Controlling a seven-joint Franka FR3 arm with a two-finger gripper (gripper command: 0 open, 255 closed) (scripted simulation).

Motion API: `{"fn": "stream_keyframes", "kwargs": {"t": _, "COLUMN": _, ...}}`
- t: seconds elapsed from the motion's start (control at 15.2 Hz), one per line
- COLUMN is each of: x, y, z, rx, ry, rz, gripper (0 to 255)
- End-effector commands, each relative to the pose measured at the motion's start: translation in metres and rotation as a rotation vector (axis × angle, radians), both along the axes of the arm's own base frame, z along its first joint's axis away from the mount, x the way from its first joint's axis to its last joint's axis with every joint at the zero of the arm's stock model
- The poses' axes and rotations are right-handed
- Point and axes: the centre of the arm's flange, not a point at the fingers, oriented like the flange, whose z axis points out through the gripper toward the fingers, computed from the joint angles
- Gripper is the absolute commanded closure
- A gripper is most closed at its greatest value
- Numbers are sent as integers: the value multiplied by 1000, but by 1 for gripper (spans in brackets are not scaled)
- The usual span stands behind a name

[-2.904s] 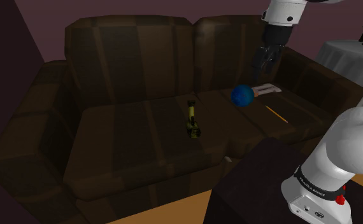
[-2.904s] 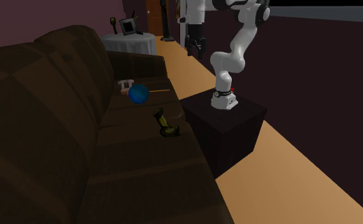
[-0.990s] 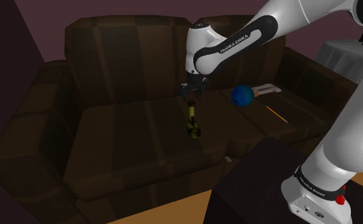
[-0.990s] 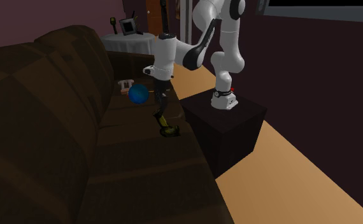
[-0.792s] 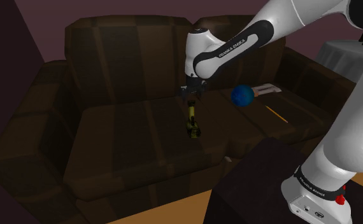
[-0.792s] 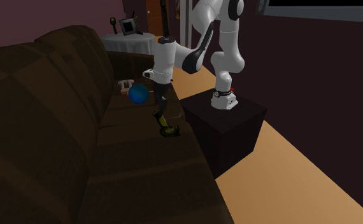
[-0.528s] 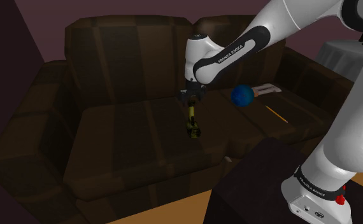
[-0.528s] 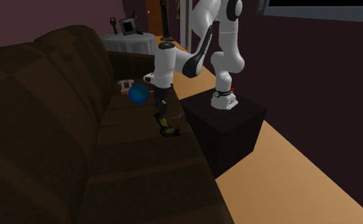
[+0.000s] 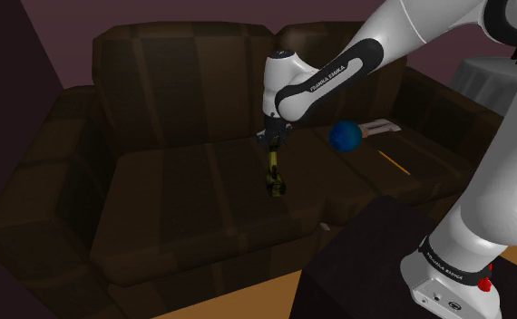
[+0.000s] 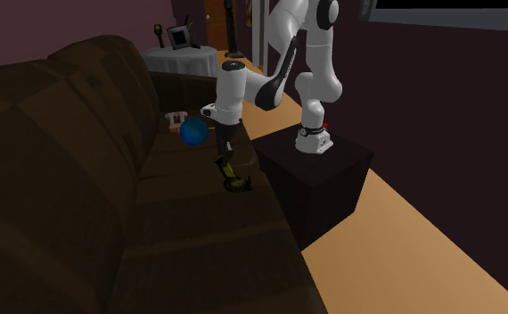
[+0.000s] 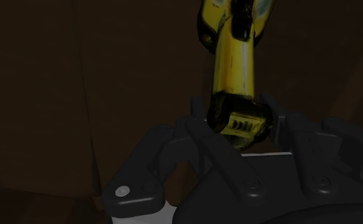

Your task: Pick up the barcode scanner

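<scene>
Dim living room: a dark brown sofa (image 9: pixel 184 181) is spread across the shoulder view, and an orange-brown floor (image 10: pixel 421 241) is seen beside it in the second exterior view. The scanner (image 9: pixel 273 178), yellow and black, is found lying on the seat, just by the seam between the two cushions, and it is laid lengthwise from the backrest side toward the front edge. The gripper (image 9: pixel 271 143) is poised right at the scanner's rear end, with the white arm (image 9: pixel 325 80) reached over from the stand (image 10: pixel 332 192).

The wrist view tells it best. The jaws are spread, and the scanner's handle end is caught between them, closely flanked on both sides. A firm clasp cannot be made out. The rest of the yellow body is stretched away from the fingers over the dark cushion.

Along the seat, on the next cushion, a blue ball (image 9: pixel 345 136) is set well apart from the scanner. A thin yellow stick (image 9: pixel 393 161) is laid near the ball, and a pale object (image 9: pixel 381 127) is seen just behind it. Beyond the sofa's arm, a round table (image 9: pixel 483 82) under a white cloth is picked out.
</scene>
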Motion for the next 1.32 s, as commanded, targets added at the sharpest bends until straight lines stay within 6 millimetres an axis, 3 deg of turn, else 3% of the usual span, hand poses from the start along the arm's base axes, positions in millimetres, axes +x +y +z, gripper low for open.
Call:
{"fn": "stream_keyframes", "kwargs": {"t": 0.0, "x": 0, "y": 0, "z": -1, "rx": 0, "ry": 2, "rz": 0, "gripper": 255}}
{"fn": "stream_keyframes", "kwargs": {"t": 0.13, "x": 0, "y": 0, "z": -1, "rx": 0, "ry": 2, "rz": 0, "gripper": 255}}
{"fn": "stream_keyframes", "kwargs": {"t": 1.12, "x": 0, "y": 0, "z": 79, "rx": 0, "ry": 2, "rz": 0, "gripper": 255}}
{"fn": "stream_keyframes", "kwargs": {"t": 1.25, "x": 0, "y": 0, "z": 79, "rx": 0, "ry": 2, "rz": 0, "gripper": 255}}
